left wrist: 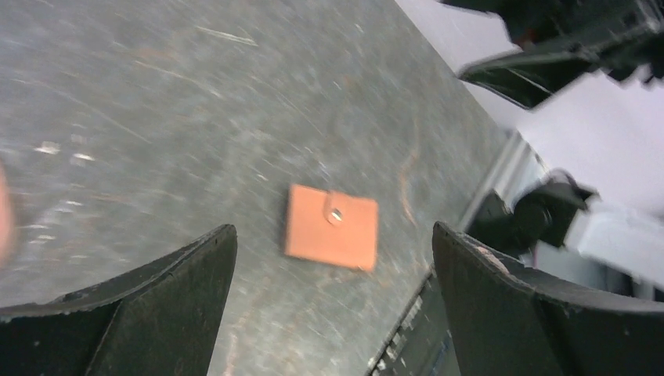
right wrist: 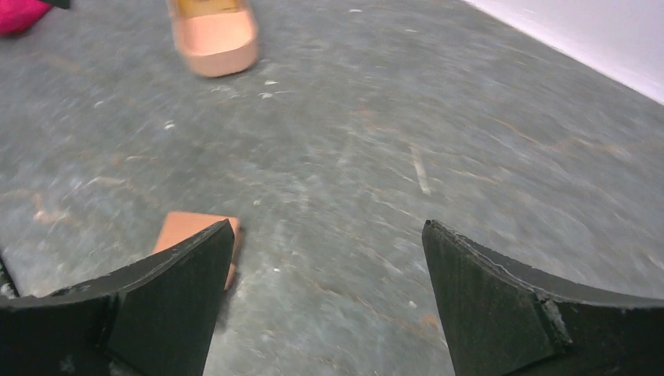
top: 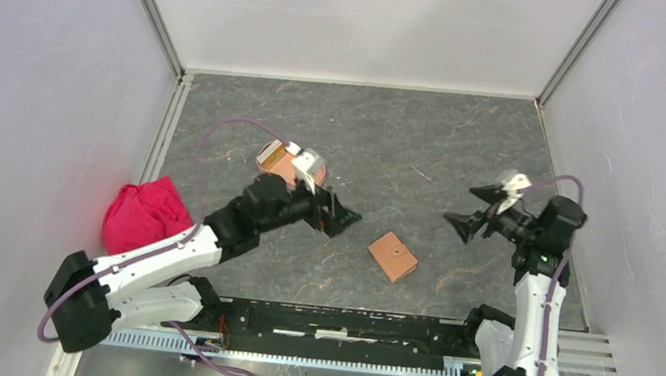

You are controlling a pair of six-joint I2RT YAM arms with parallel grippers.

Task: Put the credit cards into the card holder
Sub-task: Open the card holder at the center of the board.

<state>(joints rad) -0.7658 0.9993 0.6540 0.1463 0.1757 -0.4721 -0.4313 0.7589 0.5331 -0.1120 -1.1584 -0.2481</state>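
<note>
The salmon-pink tray sits left of the table's middle, partly hidden behind my left wrist. It also shows in the right wrist view (right wrist: 218,41), at the top. An orange card (top: 269,154) lies in it; its edge shows in the right wrist view (right wrist: 205,6). No other cards show. My left gripper (top: 344,224) is open and empty, just right of the tray and above the table; its wrist view (left wrist: 333,235) looks down at the brown wallet (left wrist: 331,227). My right gripper (top: 458,205) is open and empty at the right (right wrist: 327,227).
The flat brown snap wallet (top: 393,255) lies closed at centre front between the grippers, partly behind my right gripper's left finger (right wrist: 188,229). A crumpled pink cloth (top: 144,214) lies by the left wall. White walls enclose the table; a black rail (top: 344,323) runs along the near edge.
</note>
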